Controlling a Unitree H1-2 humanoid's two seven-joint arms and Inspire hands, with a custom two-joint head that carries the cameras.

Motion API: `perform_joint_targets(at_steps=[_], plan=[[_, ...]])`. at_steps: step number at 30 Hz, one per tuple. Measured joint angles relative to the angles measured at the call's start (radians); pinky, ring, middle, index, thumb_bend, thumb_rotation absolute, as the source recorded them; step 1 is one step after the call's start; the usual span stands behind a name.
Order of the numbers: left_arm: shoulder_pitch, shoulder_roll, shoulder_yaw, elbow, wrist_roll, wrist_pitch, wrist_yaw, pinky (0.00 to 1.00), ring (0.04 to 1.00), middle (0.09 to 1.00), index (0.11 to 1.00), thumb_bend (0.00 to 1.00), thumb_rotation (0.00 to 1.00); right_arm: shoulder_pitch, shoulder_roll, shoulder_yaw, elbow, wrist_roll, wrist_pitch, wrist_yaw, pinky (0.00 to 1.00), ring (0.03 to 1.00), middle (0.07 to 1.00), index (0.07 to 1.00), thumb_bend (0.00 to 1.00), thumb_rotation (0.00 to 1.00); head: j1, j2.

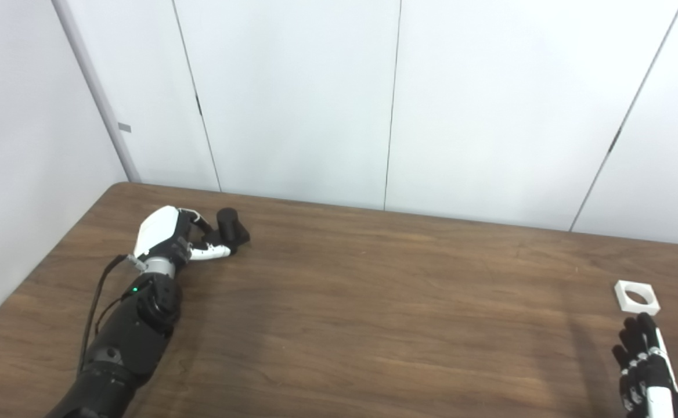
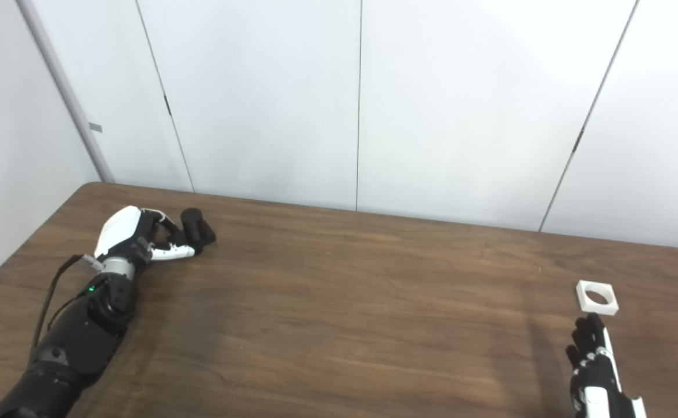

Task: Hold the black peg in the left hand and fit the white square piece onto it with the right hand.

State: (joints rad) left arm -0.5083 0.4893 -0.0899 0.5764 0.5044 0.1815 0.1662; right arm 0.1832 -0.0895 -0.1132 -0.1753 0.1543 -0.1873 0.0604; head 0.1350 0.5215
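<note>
The black peg (image 1: pixel 232 226) stands on its base at the table's far left. My left hand (image 1: pixel 172 234) lies on the table just left of it, fingers (image 1: pixel 204 223) curled toward the peg and thumb reaching under its near side. The fingertips are at the peg but not wrapped around it. The white square piece (image 1: pixel 637 297), with a round hole, lies flat near the right edge. My right hand (image 1: pixel 644 363) is at the bottom right corner, open with its fingers stretched out, its fingertips just short of the piece.
The brown wooden table (image 1: pixel 362 302) runs across the whole view, with its far edge against white wall panels (image 1: pixel 292 98). A black cable (image 1: pixel 95 302) runs along my left forearm.
</note>
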Motion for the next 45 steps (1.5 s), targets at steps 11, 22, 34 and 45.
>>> perform_joint_targets(at_steps=[11,22,34,45], plan=[[0.083,-0.012,-0.023,-0.268,-0.018,0.063,-0.159,0.81,0.845,0.759,0.487,0.52,0.05,0.005,0.002,0.004,-0.011,-0.011,0.022,-0.006,1.0,0.997,0.982,0.991,0.42,0.98,-0.023,0.012],[0.19,-0.025,-0.033,-0.477,-0.021,0.078,-0.259,0.8,0.857,0.78,0.487,0.51,0.04,0.002,0.002,0.007,-0.006,-0.028,0.018,-0.017,1.0,0.985,0.967,0.988,0.49,1.0,-0.064,0.029],[0.309,-0.086,-0.048,-0.709,-0.043,0.071,-0.332,0.8,0.874,0.793,0.487,0.51,0.04,-0.008,0.002,0.015,0.005,-0.04,0.013,-0.016,1.0,0.982,0.965,0.991,0.5,1.0,-0.107,0.054],[0.371,-0.102,-0.164,-0.767,-0.007,-0.01,-0.398,1.0,0.973,0.853,0.487,0.52,0.05,-0.02,0.005,0.022,0.018,-0.053,-0.004,-0.017,0.99,0.977,0.956,0.983,0.53,1.0,-0.14,0.064]])
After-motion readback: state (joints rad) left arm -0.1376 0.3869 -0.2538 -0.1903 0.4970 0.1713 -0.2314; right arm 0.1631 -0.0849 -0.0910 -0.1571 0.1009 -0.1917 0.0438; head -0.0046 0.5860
